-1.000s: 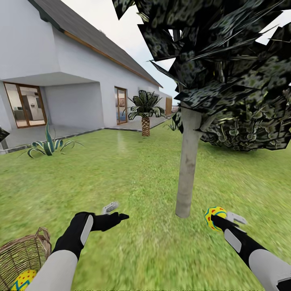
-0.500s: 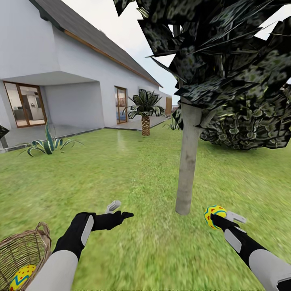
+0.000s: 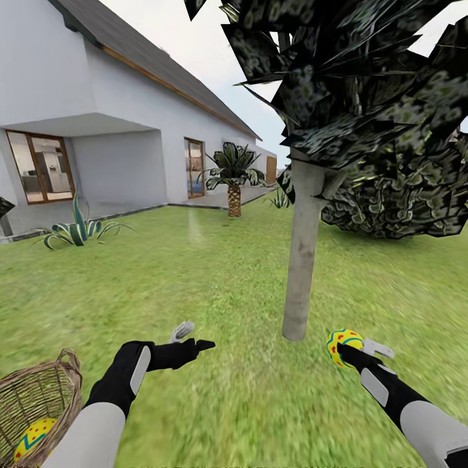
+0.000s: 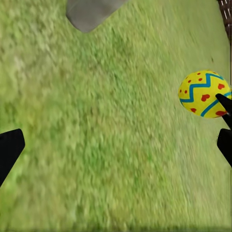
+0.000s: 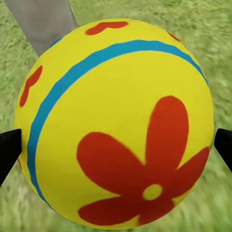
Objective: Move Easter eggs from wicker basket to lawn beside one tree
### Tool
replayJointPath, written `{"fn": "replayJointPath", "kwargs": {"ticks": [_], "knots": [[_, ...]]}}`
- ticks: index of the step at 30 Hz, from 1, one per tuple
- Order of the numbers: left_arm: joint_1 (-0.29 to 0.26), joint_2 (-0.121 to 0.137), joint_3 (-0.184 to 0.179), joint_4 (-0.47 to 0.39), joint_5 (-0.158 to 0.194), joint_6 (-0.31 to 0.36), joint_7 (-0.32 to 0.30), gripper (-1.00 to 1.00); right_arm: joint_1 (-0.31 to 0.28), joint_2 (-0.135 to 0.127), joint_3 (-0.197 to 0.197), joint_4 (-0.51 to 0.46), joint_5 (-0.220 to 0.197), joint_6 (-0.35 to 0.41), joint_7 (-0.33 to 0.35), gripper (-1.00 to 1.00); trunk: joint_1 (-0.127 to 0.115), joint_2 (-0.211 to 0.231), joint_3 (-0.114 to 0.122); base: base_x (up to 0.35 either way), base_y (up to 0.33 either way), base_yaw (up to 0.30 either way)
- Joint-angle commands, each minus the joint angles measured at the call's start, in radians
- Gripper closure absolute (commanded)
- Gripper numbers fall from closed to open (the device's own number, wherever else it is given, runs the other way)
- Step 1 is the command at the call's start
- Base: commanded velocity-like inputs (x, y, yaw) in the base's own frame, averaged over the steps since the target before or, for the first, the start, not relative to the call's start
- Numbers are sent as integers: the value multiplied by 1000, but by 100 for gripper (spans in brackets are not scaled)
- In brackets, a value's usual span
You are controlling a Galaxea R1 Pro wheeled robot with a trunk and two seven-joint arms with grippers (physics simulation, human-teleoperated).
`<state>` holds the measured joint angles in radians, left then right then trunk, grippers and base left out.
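Right claw (image 3: 346,346) grips egg (image 3: 342,344) beside tree (image 3: 300,260).

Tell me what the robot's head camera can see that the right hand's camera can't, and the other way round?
The head view shows the white house, the small palm, the wicker basket with an Easter egg in it, and the open left gripper. The right wrist view shows, close up, the big red flower painted on the held egg. Both show that egg in the right gripper, the pale tree trunk and the green lawn.
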<state>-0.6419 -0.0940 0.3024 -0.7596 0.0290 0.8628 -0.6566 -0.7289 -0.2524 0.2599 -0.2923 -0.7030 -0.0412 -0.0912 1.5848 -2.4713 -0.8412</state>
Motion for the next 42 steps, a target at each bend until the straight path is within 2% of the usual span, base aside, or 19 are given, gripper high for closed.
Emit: {"fn": "replayJointPath", "kwargs": {"ticks": [1, 3, 6, 24, 30, 42], "knots": [[-1, -1, 4, -1, 3, 8, -23, -100, -1, -1, 9, -1, -10, -3, -4, 100, 4, -8, -4, 0, 0, 0], [-1, -1, 3, -1, 0, 7, -87, -100, -1, -1, 7, -1, -11, -3, -4, 100, 11, -22, -11, 0, 0, 0], [-1, 0, 0, -1, -1, 7, -120, -100, -1, -1, 6, -1, -12, -3, -4, 100, 16, -29, -21, 0, 0, 0], [1, -1, 3, -1, 2, -2, -127, -100, 0, -2, 0, 1, -12, -6, -4, 100, 24, -33, -91, 0, 0, 0], [1, -1, 3, -1, 0, -2, -170, -100, 0, -1, 1, 1, -12, -6, -4, 100, 27, -35, -114, 0, 0, 0], [1, -1, 1, -1, 0, -1, -176, -100, 0, -1, 1, 2, -12, -6, -5, 100, 32, -38, -161, 0, 0, 0]]}}
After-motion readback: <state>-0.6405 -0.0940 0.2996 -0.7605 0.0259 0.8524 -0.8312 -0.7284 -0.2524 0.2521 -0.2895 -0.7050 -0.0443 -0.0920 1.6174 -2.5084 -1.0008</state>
